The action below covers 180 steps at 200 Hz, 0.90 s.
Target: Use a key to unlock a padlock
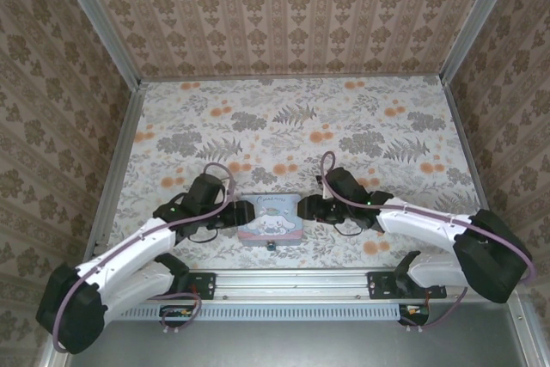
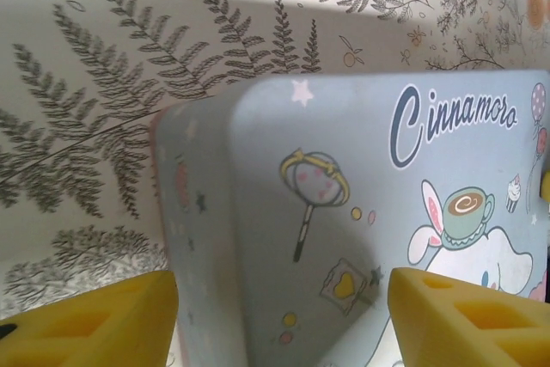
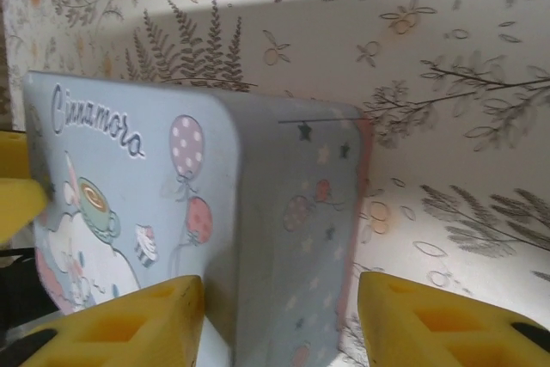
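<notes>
Step in hand: by my reading, bracing the pale-blue tin (image 1: 269,215) from both short ends so the lock on it can be worked.
Tin: low centre of the top view, lying flat on the floral worktop (image 1: 284,118) with the cartoon-dog lid up.
Padlock (image 1: 271,247): a tiny dark speck just below the tin's near edge, lower centre of the frame (too small to tell whether it hangs from the tin or only lies against it).
Left end effector (image 1: 230,212): at the tin's left end. In the wrist view its yellow fingers (image 2: 94,324) sit in the two bottom corners, spread apart, with the tin's rounded corner between them. It is open, and contact is not clear.
Right end effector (image 1: 304,209): at the tin's right end, fingers (image 3: 430,324) likewise apart on either side of the end wall. It is open, with nothing clamped.
Doing it well: centre each pair on the flat end wall rather than on the rounded corner. Bring both sides in evenly so the tin neither pivots nor skids. Press lightly (thin walls probably dent).
Watch: leave the near edge free, since one arm will likely have to let go for the key.
</notes>
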### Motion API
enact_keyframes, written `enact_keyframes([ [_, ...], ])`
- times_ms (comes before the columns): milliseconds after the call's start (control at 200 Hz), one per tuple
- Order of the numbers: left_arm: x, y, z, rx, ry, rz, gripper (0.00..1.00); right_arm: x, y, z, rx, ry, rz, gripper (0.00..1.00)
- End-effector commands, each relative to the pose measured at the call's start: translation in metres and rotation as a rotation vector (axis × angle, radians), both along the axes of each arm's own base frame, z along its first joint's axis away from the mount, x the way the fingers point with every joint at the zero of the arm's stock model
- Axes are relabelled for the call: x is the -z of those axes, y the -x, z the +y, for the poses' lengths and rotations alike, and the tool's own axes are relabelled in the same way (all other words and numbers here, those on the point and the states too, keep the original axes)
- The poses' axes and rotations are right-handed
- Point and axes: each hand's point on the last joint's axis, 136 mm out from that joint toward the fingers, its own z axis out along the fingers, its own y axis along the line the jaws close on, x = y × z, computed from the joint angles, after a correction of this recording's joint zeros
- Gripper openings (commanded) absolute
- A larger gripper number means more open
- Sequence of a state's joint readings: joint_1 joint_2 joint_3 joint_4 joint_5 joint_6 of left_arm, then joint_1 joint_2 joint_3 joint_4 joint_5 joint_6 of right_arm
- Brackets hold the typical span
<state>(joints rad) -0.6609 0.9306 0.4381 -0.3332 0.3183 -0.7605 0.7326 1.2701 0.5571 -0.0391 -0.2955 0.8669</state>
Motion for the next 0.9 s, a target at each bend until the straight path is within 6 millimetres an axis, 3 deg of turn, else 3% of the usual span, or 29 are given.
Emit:
enact_keyframes([
  [0, 0.000, -0.005, -0.012, 0.007, 0.029, -0.008, 0.64, -0.002, -0.010, 0.011, 0.013, -0.020, -0.006, 0.43],
  [130, 0.003, -0.013, -0.023, 0.015, 0.040, -0.009, 0.61, -0.007, -0.023, 0.018, 0.027, -0.033, -0.025, 0.29],
  [250, -0.002, -0.031, -0.036, 0.019, 0.052, -0.039, 0.61, -0.015, -0.043, 0.015, 0.068, -0.050, -0.045, 0.26],
  [480, -0.005, -0.083, -0.070, 0.051, 0.048, -0.094, 0.64, -0.012, -0.093, -0.002, 0.172, -0.088, -0.042, 0.26],
  [650, 0.000, -0.123, -0.084, 0.054, 0.054, -0.090, 0.66, -0.011, -0.127, -0.009, 0.222, -0.116, -0.035, 0.27],
  [780, -0.001, -0.140, -0.084, 0.048, 0.063, -0.092, 0.69, -0.014, -0.143, -0.012, 0.247, -0.138, -0.041, 0.27],
  [895, -0.003, -0.142, -0.084, 0.053, 0.068, -0.089, 0.71, -0.015, -0.148, -0.012, 0.252, -0.145, -0.045, 0.30],
])
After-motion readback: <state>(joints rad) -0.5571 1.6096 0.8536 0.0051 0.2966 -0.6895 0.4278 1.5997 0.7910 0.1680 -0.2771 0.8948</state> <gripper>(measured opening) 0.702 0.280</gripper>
